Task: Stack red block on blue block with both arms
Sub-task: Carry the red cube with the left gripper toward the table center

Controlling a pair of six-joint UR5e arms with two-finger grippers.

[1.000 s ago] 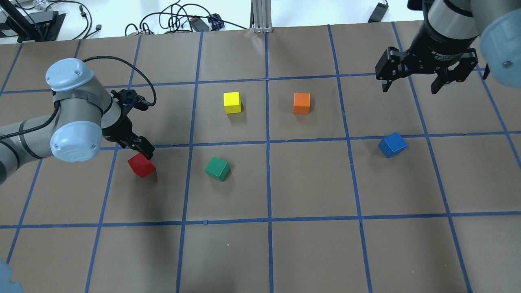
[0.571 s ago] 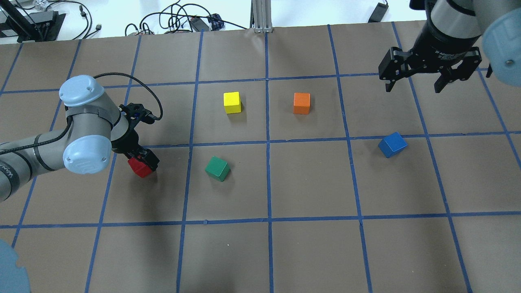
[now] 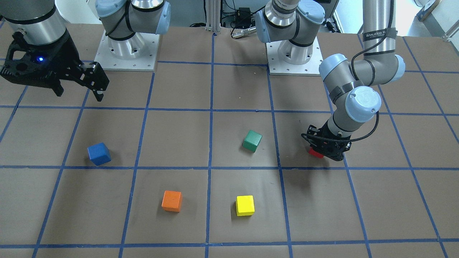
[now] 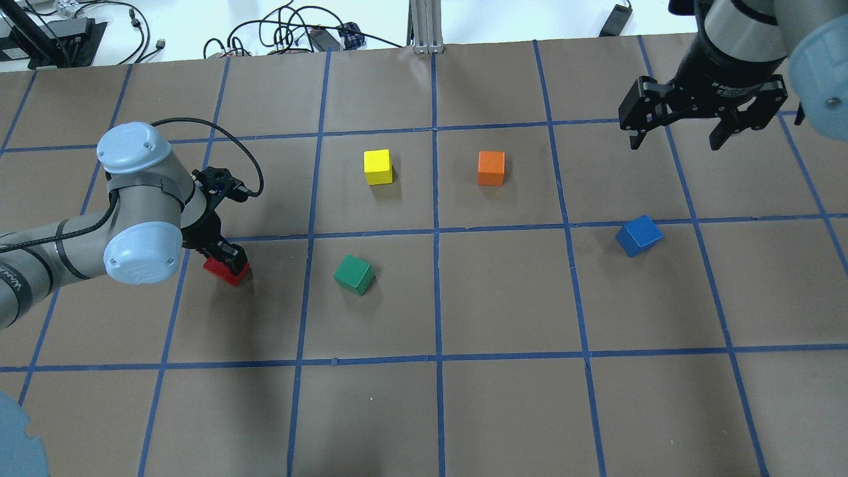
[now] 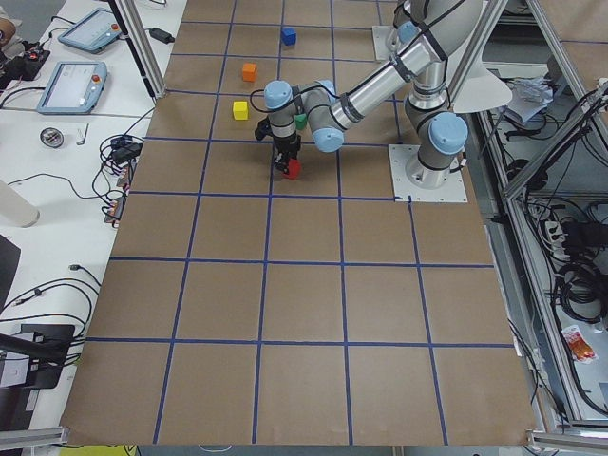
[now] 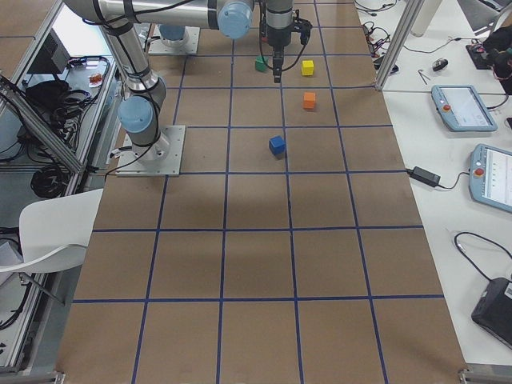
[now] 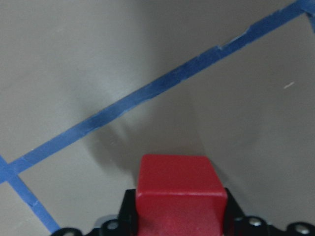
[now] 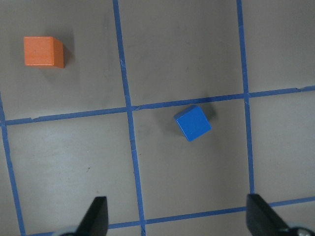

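The left gripper pointed down, clamped on the red block. The right gripper hung high, jaws wide.

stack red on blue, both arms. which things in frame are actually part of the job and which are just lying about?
Part of the job:
red block, gripped between the fingers of the left gripper
blue block, standing alone, untouched
right gripper, open, raised away from the blue block

Just lying about:
green block
yellow block
orange block

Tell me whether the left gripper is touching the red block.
Touching. The left wrist view shows the left gripper clamped on the red block, its black pads flush against both sides, no gap.
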